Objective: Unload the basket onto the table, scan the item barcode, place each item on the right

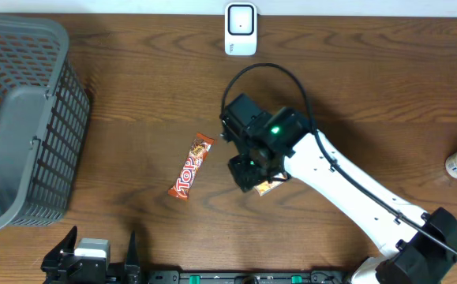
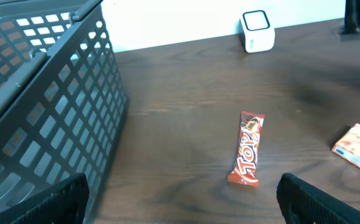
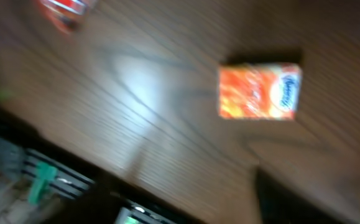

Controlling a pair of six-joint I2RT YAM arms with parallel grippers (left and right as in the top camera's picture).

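Right gripper: hangs low over the orange packet. Its own view is blurred and shows only one dark finger edge, but the jaws stand more than half open. Nothing seems held.
Orange packet: lies flat on the table, partly under the right gripper, printed face up, with no barcode visible.
Left gripper: spread wide and empty, well apart on the right gripper's left.
Barcode scanner: upright, well beyond the right gripper.
Candy bar: lies free, near the right gripper's left.
Step in hand: judged to be work at the packet itself, with no presenting to the scanner yet.
Next move calls for: a firm pinch on the packet's edges, a lift, then turning its barcode side toward the scanner window. A flat packet may slide on the wood.
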